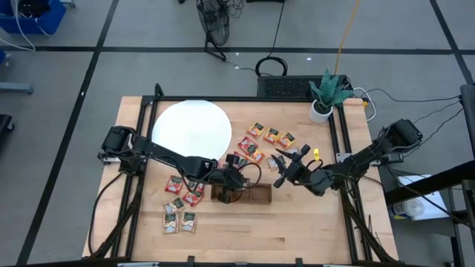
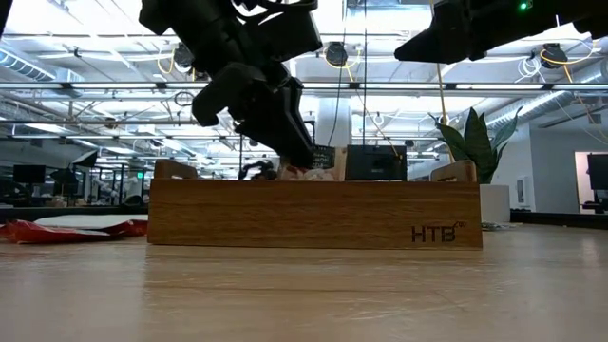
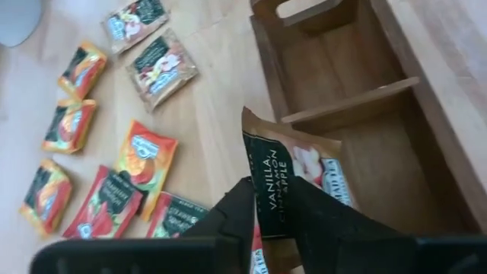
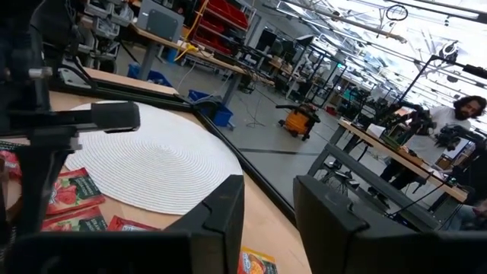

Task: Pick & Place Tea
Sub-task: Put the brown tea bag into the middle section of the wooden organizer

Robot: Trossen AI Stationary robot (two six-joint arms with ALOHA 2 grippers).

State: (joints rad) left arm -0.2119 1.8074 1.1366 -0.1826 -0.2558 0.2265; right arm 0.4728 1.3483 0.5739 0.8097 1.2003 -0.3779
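Observation:
My left gripper [image 3: 268,190] hangs slanting down over the middle compartment of the long brown wooden tray [image 1: 256,194]. A brown-and-black tea sachet [image 3: 285,164] stands in the gap of its open fingers, over that compartment. More tea sachets lie flat on the table: orange ones [image 1: 271,135], red ones [image 1: 252,152], and a cluster at the left [image 1: 182,200]. My right gripper [image 1: 280,170] waits open and level, right of the tray, with nothing between its fingers [image 4: 228,213]. My left gripper has the sachet's black-striped end [image 3: 266,186] in the gap between its two fingers, which come slanting from above. The sachet's face shows in the gap, tilted, with its upper corner [image 3: 247,118] above the tray wall. Whether the fingers touch it, I cannot tell.
A large white disc [image 1: 191,128] lies at the far left of the table. A potted plant [image 1: 326,93] stands at the far right corner. The tray's dividers [image 3: 350,103] split it into compartments. Black rails frame the table's edges.

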